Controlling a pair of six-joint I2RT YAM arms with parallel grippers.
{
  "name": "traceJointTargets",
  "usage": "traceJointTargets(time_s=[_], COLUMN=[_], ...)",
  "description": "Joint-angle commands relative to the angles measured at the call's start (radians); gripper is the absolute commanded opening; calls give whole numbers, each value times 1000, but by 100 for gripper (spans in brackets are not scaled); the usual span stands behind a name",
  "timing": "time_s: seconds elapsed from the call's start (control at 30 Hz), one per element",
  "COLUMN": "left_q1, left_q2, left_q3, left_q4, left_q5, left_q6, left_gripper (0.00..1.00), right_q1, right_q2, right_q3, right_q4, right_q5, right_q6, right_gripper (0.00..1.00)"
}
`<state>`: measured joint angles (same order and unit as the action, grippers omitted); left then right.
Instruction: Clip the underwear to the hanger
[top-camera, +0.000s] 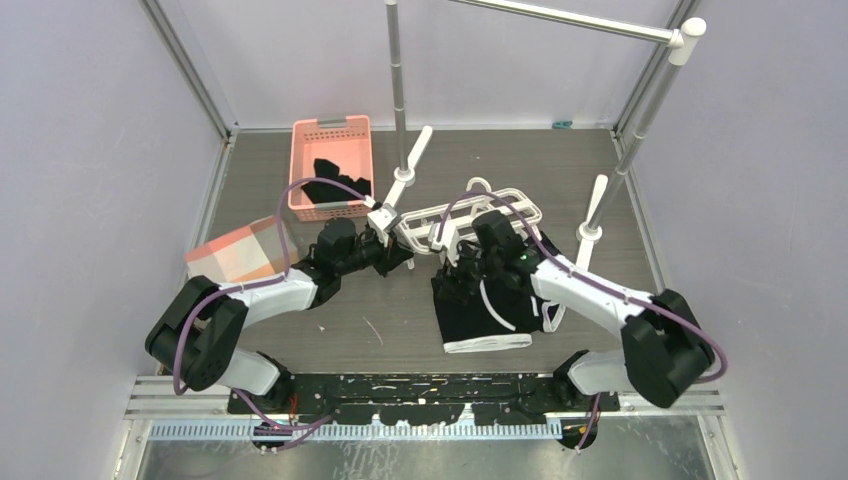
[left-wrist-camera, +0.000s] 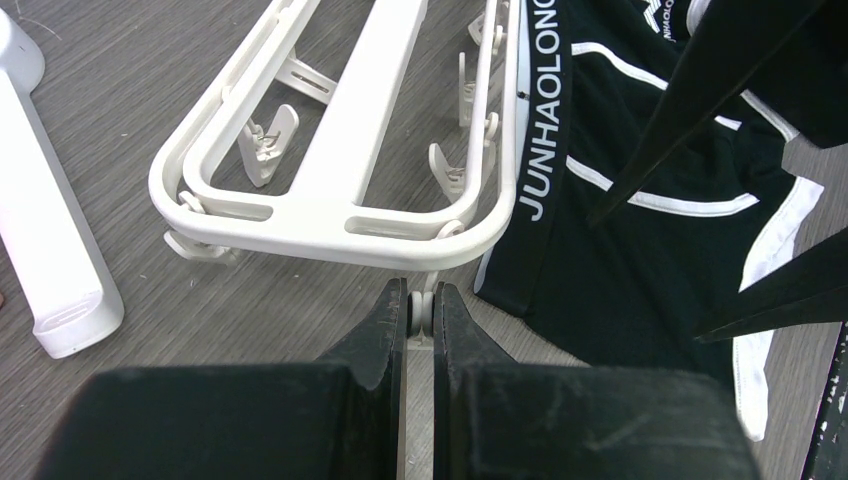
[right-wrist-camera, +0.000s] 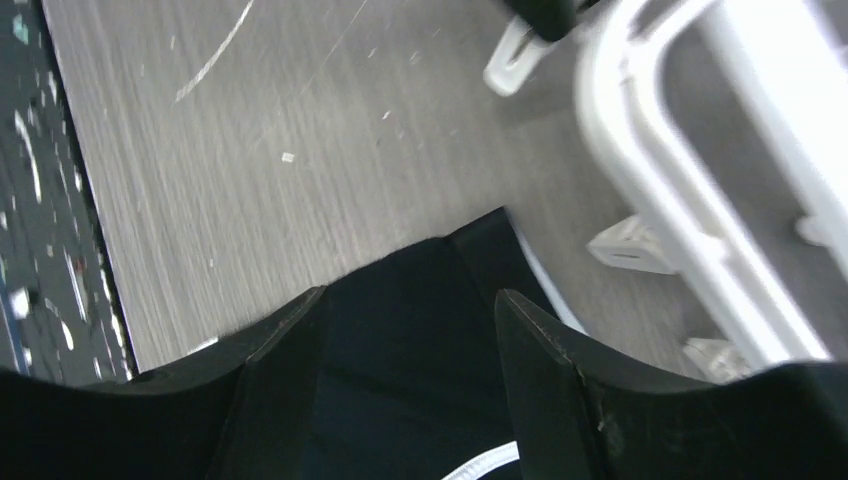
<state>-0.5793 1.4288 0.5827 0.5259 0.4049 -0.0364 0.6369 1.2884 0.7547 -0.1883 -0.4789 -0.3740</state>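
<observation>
The underwear (top-camera: 480, 318) lies flat on the table, black with white piping; its JUNHAOLONG waistband (left-wrist-camera: 540, 110) runs along the hanger's edge. The hanger (top-camera: 440, 213), a white frame with small clips, lies just beyond it. My left gripper (left-wrist-camera: 421, 310) is shut on a small white clip at the near end of the hanger (left-wrist-camera: 350, 225). It meets the frame's left end (top-camera: 402, 252) in the top view. My right gripper (right-wrist-camera: 410, 300) hovers open over the underwear (right-wrist-camera: 420, 350), black cloth between its fingers but not pinched. In the top view it (top-camera: 468, 268) sits at the garment's far edge.
A pink basket (top-camera: 345, 130) with black garments stands at the back left. The grey rail stand (top-camera: 400, 90) rises behind the hanger, its white feet (left-wrist-camera: 45, 250) lying close to the frame. A pink-orange folded piece (top-camera: 240, 252) lies left of the left arm.
</observation>
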Motion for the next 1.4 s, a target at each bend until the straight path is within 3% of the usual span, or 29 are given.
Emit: traceJointTargets(time_s=[0.0,0.2,0.63,1.37], left_q1=[6,6,7,7], left_q2=[-9,-1,0,15], left_q3=[43,47,41,36], left_q4=[76,76,81,97], left_q5=[1,17,13,29], left_q6=[3,-1,1,-6], left_gripper=[0,0,0,0], right_q1=[-62,-126,-161,-164], right_q2=[111,278,430,455], right_q3=[79,197,285,274], right_q4=[-166,-253,-279,-135], right_q5=[-229,-285,-227,-165], right_q6=[-331,-483,-639,-565], right_gripper=[67,68,70,68])
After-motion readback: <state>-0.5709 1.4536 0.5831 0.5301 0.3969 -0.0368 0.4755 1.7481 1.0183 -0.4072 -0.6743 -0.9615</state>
